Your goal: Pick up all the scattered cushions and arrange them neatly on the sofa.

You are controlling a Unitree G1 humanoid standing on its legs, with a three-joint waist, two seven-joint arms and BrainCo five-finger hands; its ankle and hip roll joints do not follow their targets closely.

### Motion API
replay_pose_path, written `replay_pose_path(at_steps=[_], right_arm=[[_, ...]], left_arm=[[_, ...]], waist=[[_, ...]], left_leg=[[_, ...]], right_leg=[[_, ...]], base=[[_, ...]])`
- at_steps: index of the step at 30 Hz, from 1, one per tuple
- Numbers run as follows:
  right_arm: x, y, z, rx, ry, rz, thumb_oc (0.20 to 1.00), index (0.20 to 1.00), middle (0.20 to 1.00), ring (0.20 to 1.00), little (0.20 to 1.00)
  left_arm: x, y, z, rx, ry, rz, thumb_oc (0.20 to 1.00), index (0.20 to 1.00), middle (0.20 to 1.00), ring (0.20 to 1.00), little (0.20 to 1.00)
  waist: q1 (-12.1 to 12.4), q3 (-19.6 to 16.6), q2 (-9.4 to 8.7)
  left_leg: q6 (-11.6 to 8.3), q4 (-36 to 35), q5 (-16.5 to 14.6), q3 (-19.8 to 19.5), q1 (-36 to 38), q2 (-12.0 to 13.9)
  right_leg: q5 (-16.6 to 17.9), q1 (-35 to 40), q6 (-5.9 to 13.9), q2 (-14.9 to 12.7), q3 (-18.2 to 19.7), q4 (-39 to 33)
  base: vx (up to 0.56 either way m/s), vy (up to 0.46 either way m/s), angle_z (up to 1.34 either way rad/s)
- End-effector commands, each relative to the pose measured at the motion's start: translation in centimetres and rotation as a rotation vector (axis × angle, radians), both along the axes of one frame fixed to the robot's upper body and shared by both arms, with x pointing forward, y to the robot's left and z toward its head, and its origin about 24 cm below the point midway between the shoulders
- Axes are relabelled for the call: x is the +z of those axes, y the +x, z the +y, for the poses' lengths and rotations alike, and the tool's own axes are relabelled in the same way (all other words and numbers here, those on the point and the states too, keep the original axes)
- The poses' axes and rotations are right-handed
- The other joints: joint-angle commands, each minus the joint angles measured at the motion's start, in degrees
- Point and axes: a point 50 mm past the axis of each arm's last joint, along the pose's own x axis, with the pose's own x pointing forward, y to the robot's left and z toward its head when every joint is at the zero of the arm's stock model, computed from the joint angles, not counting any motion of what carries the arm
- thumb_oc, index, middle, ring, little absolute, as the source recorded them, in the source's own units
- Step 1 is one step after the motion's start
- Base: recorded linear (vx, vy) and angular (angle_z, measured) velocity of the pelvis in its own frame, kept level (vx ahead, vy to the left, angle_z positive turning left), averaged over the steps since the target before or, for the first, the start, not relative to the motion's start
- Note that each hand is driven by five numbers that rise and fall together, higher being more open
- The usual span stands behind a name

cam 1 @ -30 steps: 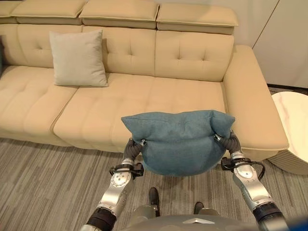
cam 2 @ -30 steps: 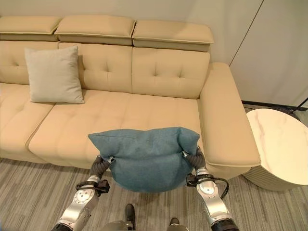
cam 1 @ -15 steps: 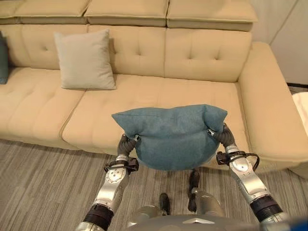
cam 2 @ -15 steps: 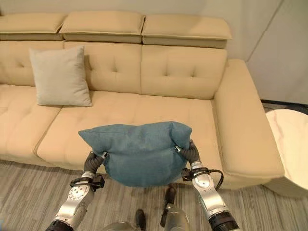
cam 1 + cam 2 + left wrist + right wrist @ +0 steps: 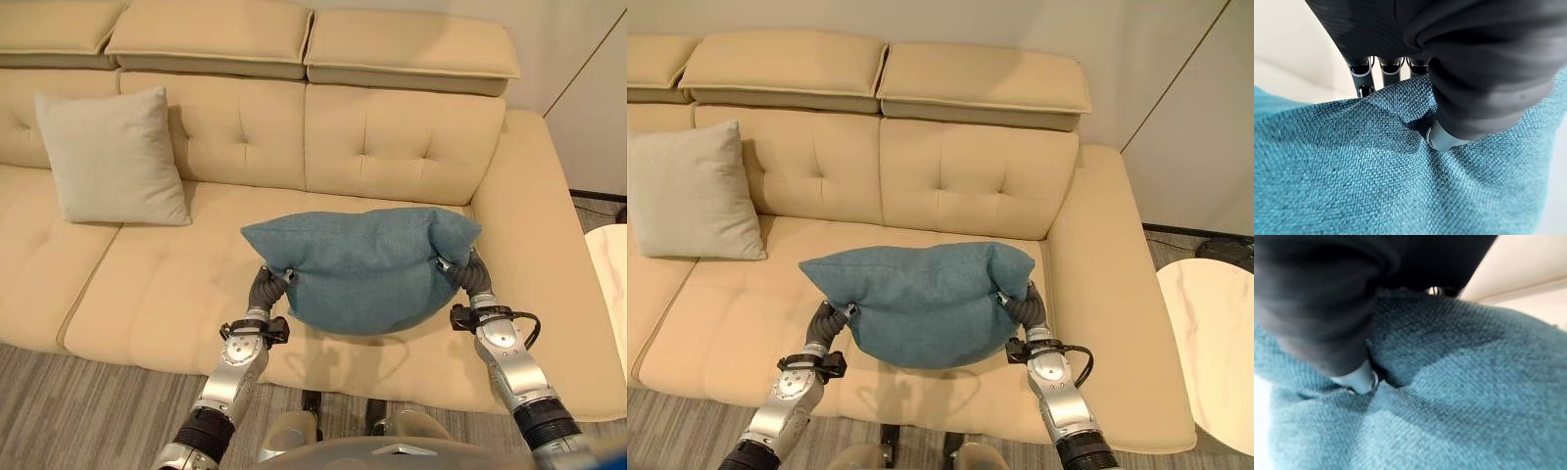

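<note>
In the left wrist view the left hand's fingers (image 5: pixel 1362 73) are curled over the fabric of the teal cushion (image 5: pixel 361 266) while the thumb presses into it from the other side, pinching the cloth. The right hand (image 5: pixel 1359 377) grips the same way, its thumb dug into a fold of the teal weave.

The left hand (image 5: pixel 266 286) holds the cushion's left end and the right hand (image 5: pixel 468 274) its right end, so the cushion hangs between them with its middle sagging and its upper corners bunched. It is held above the seat of the beige sofa (image 5: pixel 147 294), over the right-hand part of the seat, and throws a shadow on the upholstery beneath.

A light grey cushion (image 5: pixel 115 157) leans upright against the backrest, far left on the seat, well apart from the teal one. To the right of the sofa's armrest stands a round white marbled tabletop (image 5: pixel 1215 343).
</note>
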Motion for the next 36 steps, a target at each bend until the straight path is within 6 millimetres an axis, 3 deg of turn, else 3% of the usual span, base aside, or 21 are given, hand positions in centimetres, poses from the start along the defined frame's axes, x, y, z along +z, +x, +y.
replay_pose_path(at_steps=[1, 3, 5, 10, 14, 15, 17, 21, 22, 23, 24, 26, 27, 30, 36], right_arm=[[4.6, 1.7, 2.1, 0.094, 0.054, -0.240, 0.200, 0.200, 0.200, 0.200, 0.200], [4.7, 1.8, 2.4, 0.102, 0.060, -0.250, 0.200, 0.200, 0.200, 0.200, 0.200], [4.8, 2.0, 2.4, 0.106, 0.055, -0.252, 0.200, 0.200, 0.200, 0.200, 0.200], [5.0, 2.0, 1.9, 0.093, 0.037, -0.253, 0.200, 0.200, 0.200, 0.200, 0.200], [5.9, 2.7, 1.9, 0.092, 0.001, -0.277, 0.200, 0.200, 0.200, 0.200, 0.200], [7.3, 4.0, 2.7, 0.107, -0.018, -0.319, 0.200, 0.200, 0.200, 0.200, 0.200], [7.8, 4.5, 3.0, 0.109, -0.022, -0.333, 0.200, 0.200, 0.200, 0.200, 0.200], [11.2, 7.2, 5.3, 0.131, -0.021, -0.424, 0.200, 0.200, 0.200, 0.200, 0.200], [12.8, 8.1, 6.0, 0.127, -0.023, -0.468, 0.200, 0.200, 0.200, 0.200, 0.200], [12.9, 8.2, 6.0, 0.127, -0.023, -0.471, 0.200, 0.200, 0.200, 0.200, 0.200], [15.1, 9.1, 6.6, 0.119, -0.037, -0.531, 0.200, 0.200, 0.200, 0.200, 0.200], [17.4, 10.0, 6.8, 0.109, -0.068, -0.593, 0.200, 0.200, 0.200, 0.200, 0.200], [20.0, 10.7, 6.9, 0.093, -0.088, -0.655, 0.200, 0.200, 0.200, 0.200, 0.200], [25.3, 12.1, 6.5, 0.035, -0.153, -0.774, 0.200, 0.200, 0.200, 0.200, 0.200], [27.8, 12.9, 6.0, 0.000, -0.211, -0.805, 0.200, 0.200, 0.200, 0.200, 0.200]], left_arm=[[4.7, 1.1, 0.6, 0.003, -0.006, -0.253, 0.200, 0.200, 0.200, 0.200, 0.200], [5.0, 1.3, 0.9, 0.019, 0.006, -0.266, 0.200, 0.200, 0.200, 0.200, 0.200], [5.4, 1.6, 0.8, 0.020, 0.008, -0.284, 0.200, 0.200, 0.200, 0.200, 0.200], [5.4, 1.8, 0.3, 0.014, 0.001, -0.289, 0.200, 0.200, 0.200, 0.200, 0.200], [6.3, 3.1, -0.1, 0.019, 0.020, -0.310, 0.200, 0.200, 0.200, 0.200, 0.200], [7.5, 4.5, -0.3, 0.030, 0.047, -0.343, 0.200, 0.200, 0.200, 0.200, 0.200], [8.1, 5.0, -0.4, 0.033, 0.050, -0.361, 0.200, 0.200, 0.200, 0.200, 0.200], [11.5, 8.2, -1.8, 0.048, 0.031, -0.451, 0.200, 0.200, 0.200, 0.200, 0.200], [13.3, 9.4, -2.3, 0.048, 0.036, -0.496, 0.200, 0.200, 0.200, 0.200, 0.200], [13.4, 9.5, -2.3, 0.049, 0.036, -0.499, 0.200, 0.200, 0.200, 0.200, 0.200], [15.8, 10.7, -2.9, 0.053, 0.051, -0.561, 0.200, 0.200, 0.200, 0.200, 0.200], [17.8, 11.6, -3.2, 0.060, 0.062, -0.615, 0.200, 0.200, 0.200, 0.200, 0.200], [20.0, 12.4, -3.6, 0.064, 0.080, -0.669, 0.200, 0.200, 0.200, 0.200, 0.200], [24.7, 14.2, -2.8, 0.113, 0.145, -0.759, 0.200, 0.200, 0.200, 0.200, 0.200], [27.6, 15.1, -1.4, 0.153, 0.196, -0.788, 0.200, 0.200, 0.200, 0.200, 0.200]], waist=[[1.8, -3.8, -1.08], [1.9, -3.8, -1.10], [1.6, -4.2, -1.70], [1.2, -6.2, -2.41], [0.9, -6.9, -2.46], [0.6, -7.2, -2.47], [0.5, -6.9, -2.42], [0.4, -5.9, -1.97], [0.4, -5.3, -1.70], [0.3, -5.2, -1.70], [0.3, -4.2, -1.32], [0.2, -3.3, -1.03], [0.0, -2.8, -0.79], [-0.1, -3.4, -0.61], [0.0, -3.8, -0.37]], left_leg=[[-1.06, 8.6, -8.9, 4.1, -6.6, 1.4], [-0.70, 8.4, -9.3, 4.7, -6.1, 1.4], [-0.87, 7.8, -9.3, 4.9, -5.7, 0.9], [-1.84, 4.6, -8.9, 4.9, -3.1, 0.9], [-2.73, 0.9, -7.9, 4.7, 0.3, 1.7], [-3.09, -0.6, -7.6, 4.8, 1.6, 2.0], [-3.16, -0.9, -7.5, 4.9, 1.8, 2.0], [-3.40, -1.6, -6.9, 5.0, 0.8, 2.2], [-3.52, -1.8, -6.4, 4.9, -0.3, 2.2], [-3.53, -1.8, -6.4, 4.9, -0.4, 2.2], [-3.69, -1.9, -5.6, 4.5, -2.6, 2.3], [-3.94, -1.9, -4.8, 4.3, -5.0, 2.3], [-4.39, -1.9, -3.8, 4.0, -8.1, 2.2], [-5.72, -1.9, -1.1, 3.6, -16.6, 1.8], [-6.44, -1.9, 0.5, 3.4, -22.6, 1.4]], right_leg=[[-2.1, -4.9, 6.03, -5.1, 1.4, 11.4], [-1.5, -6.2, 6.12, -5.4, 1.9, 11.4], [-0.5, -5.4, 6.03, -4.9, 1.4, 5.5], [0.9, -1.7, 5.73, -3.2, 1.6, -1.0], [1.2, 1.6, 5.61, -2.3, 0.6, -4.4], [1.1, 2.5, 5.54, -1.9, 0.4, -5.5], [1.2, 2.5, 5.53, -1.8, 0.4, -5.6], [1.2, 1.3, 5.63, -1.5, 0.6, -5.8], [1.4, 0.2, 5.77, -1.4, 0.8, -5.8], [1.4, 0.1, 5.76, -1.4, 0.8, -5.8], [1.9, -2.1, 5.90, -1.2, 1.2, -5.8], [2.6, -4.6, 6.08, -1.2, 1.5, -5.8], [3.3, -7.6, 6.18, -1.2, 1.7, -5.8], [5.7, -15.8, 6.66, -0.9, 1.7, -5.8], [6.8, -21.6, 7.17, -0.6, 1.6, -5.8]], base=[[-0.02, 0.146, -0.84], [0.01, 0.038, -0.66], [0.06, -0.034, -0.02], [0.13, -0.058, 0.00], [0.16, -0.053, 0.18], [0.15, -0.040, 0.15], [0.08, -0.018, 0.03], [0.01, 0.000, 0.01], [-0.05, 0.006, 0.04], [-0.12, 0.004, 0.04], [-0.13, 0.002, 0.03], [-0.16, 0.004, 0.08], [-0.17, 0.003, 0.12], [-0.13, -0.012, 0.21], [-0.02, -0.010, -0.01]])
